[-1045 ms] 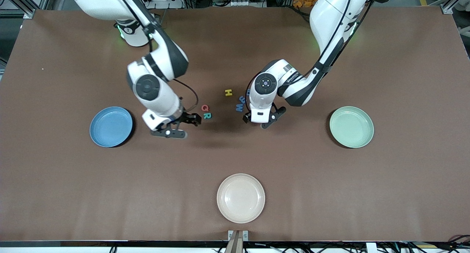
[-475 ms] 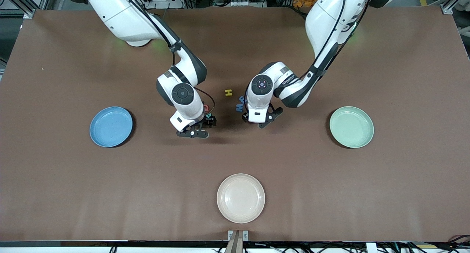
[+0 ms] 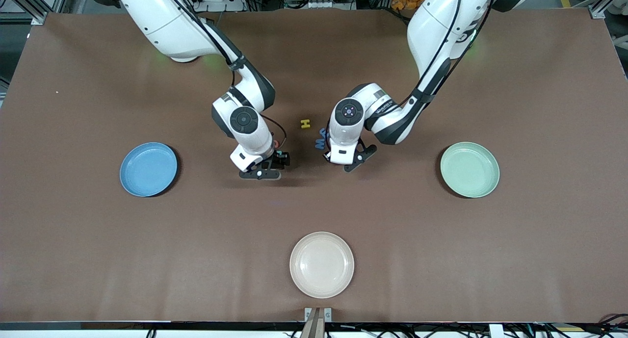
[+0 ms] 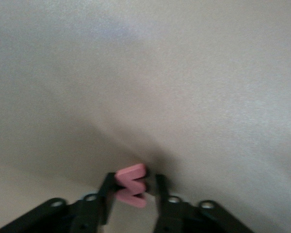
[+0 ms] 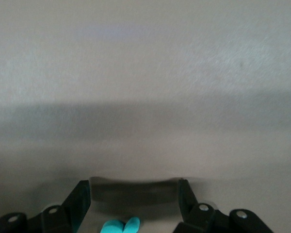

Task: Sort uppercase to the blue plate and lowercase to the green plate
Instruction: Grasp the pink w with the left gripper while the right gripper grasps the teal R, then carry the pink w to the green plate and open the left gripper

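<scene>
In the left wrist view my left gripper (image 4: 133,183) is down at the table, closing on the small red m (image 4: 132,172), which lies flat between its fingers. It sits mid-table (image 3: 347,160) beside the blue W (image 3: 319,143). My right gripper (image 5: 134,187) is open and low, with the green R (image 5: 120,226) lying loose between its wide fingers, touching neither. In the front view this gripper (image 3: 267,168) covers the R, and the red Q (image 3: 276,143) peeks out by its wrist. The yellow H (image 3: 305,124) lies between the arms. The blue plate (image 3: 148,169) and green plate (image 3: 469,169) hold nothing.
A cream plate (image 3: 321,264) sits near the table's front edge, nearer the front camera than both grippers. Both forearms hang low over the middle of the brown table (image 3: 441,259), close to each other, and cover part of the letter cluster.
My right arm shifted a little toward the table's middle and came down over the green R. My left gripper shifted slightly and began closing on the red m.
</scene>
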Available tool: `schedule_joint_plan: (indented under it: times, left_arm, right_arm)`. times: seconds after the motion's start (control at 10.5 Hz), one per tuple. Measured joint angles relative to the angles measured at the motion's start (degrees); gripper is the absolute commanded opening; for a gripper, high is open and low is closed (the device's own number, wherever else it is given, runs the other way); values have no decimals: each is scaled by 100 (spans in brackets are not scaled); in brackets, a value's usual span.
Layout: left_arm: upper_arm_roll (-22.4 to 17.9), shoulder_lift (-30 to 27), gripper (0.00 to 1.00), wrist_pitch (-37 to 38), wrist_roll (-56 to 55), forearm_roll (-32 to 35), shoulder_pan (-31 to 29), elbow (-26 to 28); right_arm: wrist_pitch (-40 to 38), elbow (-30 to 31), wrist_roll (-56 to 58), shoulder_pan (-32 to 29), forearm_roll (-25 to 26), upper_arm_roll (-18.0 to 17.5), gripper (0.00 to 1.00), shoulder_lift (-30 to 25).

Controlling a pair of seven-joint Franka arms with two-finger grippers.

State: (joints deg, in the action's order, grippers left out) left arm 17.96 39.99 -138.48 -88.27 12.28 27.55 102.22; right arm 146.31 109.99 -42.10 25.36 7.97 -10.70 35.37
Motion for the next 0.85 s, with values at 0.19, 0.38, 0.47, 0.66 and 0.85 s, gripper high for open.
schedule_joint_plan:
  times: [0.19,0.38,0.47,0.66,0.85]
  left_arm:
    - [-19,-39,0,19,61,71,-124,-29]
    - [-3,-376,0,432,726,113,-532,-64]
    - [37,-642,0,791,1231,113,-812,-77]
    - [167,-1163,0,1574,2523,113,-1429,-79]
    - [223,-1485,0,2198,4202,113,-2112,-72]
  right_arm:
    - [11,53,-4,27,-3,-114,76,-1]
    - [13,90,-9,28,-4,-224,76,-18]
    - [13,113,-9,28,-4,-240,73,-35]
    - [39,227,17,-14,-4,-262,68,-93]
    - [221,391,141,-224,-4,-399,58,-142]
